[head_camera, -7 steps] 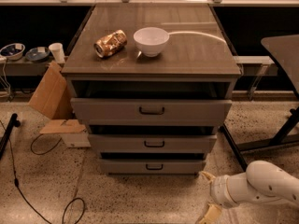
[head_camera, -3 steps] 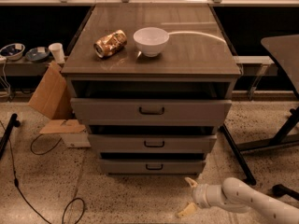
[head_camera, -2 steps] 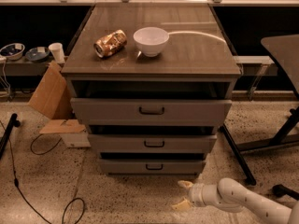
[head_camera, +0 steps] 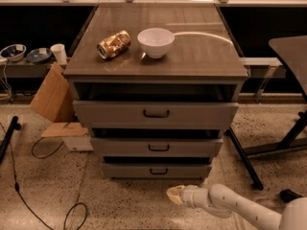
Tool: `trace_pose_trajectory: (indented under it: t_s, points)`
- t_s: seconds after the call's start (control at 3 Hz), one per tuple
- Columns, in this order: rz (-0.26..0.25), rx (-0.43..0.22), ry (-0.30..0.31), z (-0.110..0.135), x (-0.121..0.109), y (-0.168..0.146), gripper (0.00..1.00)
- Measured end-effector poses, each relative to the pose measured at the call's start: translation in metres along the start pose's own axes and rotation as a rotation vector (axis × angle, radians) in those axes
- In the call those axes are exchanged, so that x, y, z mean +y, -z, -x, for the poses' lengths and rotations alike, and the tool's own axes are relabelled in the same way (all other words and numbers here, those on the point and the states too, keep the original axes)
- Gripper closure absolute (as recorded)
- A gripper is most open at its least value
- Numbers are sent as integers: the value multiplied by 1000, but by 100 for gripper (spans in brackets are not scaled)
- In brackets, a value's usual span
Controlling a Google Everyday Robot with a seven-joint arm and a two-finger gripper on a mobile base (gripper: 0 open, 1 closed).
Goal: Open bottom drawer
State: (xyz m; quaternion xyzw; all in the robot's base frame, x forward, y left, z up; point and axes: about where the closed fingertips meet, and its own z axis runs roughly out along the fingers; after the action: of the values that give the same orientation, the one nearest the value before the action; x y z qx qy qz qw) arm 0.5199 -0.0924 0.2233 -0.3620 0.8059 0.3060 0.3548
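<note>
— Three grey fronts are stacked in that cabinet; which one is the bottom drawer point(head_camera: 156, 170)?
— It is the lowest one, right above the floor point(head_camera: 120, 205), and its front looks the narrowest. Its small dark bar handle point(head_camera: 159, 171) sits at the middle of the front, and a dark strip of shadow runs along its top edge.
— Where is the gripper point(head_camera: 175, 194)?
— It is low over the floor, in front of the drawer and below the right half of its front. It is clear of both the front and the handle. Its pale tip points left, and the white arm point(head_camera: 240, 210) runs off toward the lower right corner of the view.
— Is it spread or closed?
— I cannot tell.
— What is above the drawer?
— The middle drawer point(head_camera: 157, 147) comes next, then the wide top drawer point(head_camera: 155, 114), which juts forward under the cabinet top point(head_camera: 201, 56).
— Is anything on that top?
— A white bowl point(head_camera: 156, 42) stands near the middle, toward the front edge. A dented gold can point(head_camera: 114, 44) lies on its side just left of it, apart from the bowl.
— And around the cabinet?
— A piece of cardboard point(head_camera: 53, 97) leans at its left side, and a black cable point(head_camera: 48, 152) loops over the floor. A white cup point(head_camera: 59, 53) stands on the shelf to the left.
</note>
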Motion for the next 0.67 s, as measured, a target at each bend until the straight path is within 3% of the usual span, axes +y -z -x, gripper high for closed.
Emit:
trace_pose_trajectory:
  t_s: [0.33,0.67]
  points:
    - [-35,-41,-31,13,-10,-23,96]
    - [-58,-78,-56,25,-22,-38,100]
